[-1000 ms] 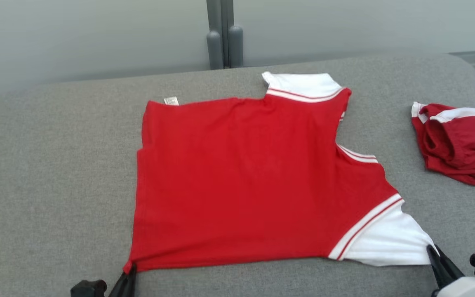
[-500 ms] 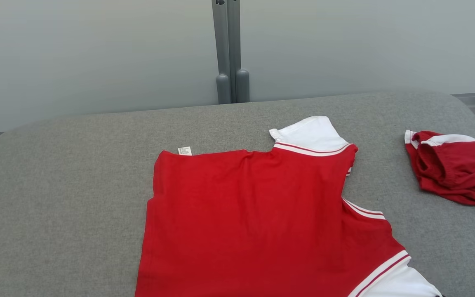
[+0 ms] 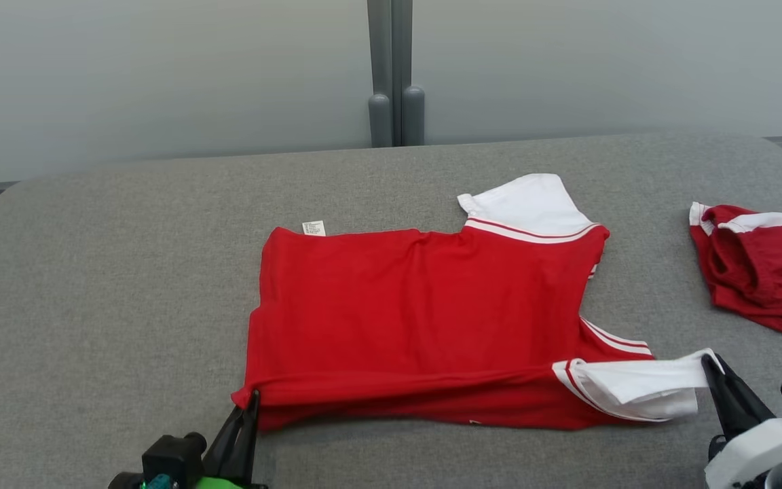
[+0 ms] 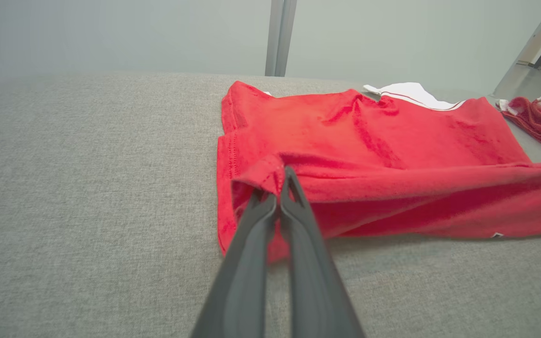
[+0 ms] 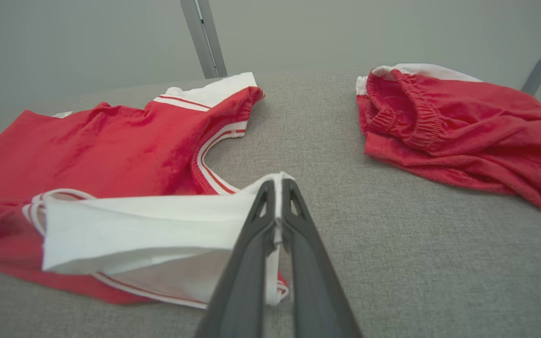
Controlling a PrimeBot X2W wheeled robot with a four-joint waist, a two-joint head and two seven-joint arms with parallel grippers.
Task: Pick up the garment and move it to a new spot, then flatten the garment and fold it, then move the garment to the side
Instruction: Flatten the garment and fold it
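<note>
A red shirt (image 3: 425, 312) with white sleeves lies flat on the grey padded table (image 3: 92, 272). Its near edge is lifted and rolled over toward the far side. My left gripper (image 3: 252, 397) is shut on the shirt's near-left hem corner (image 4: 270, 173), with the red cloth pinched between the left gripper (image 4: 282, 180) fingertips. My right gripper (image 3: 710, 363) is shut on the tip of the near white sleeve (image 3: 635, 387). In the right wrist view the white sleeve (image 5: 148, 220) hangs stretched from the right gripper (image 5: 277, 185).
A second red garment (image 3: 764, 265) with white trim lies crumpled at the table's right edge, seen close in the right wrist view as red garment (image 5: 458, 126). A grey post (image 3: 394, 75) stands behind the table against a pale wall. Bare grey cloth stretches left of the shirt.
The head camera has tilted up and back down. Both grippers have lifted the shirt's near edge and carried it toward the far side, so the near hem and white sleeve now fold over.
</note>
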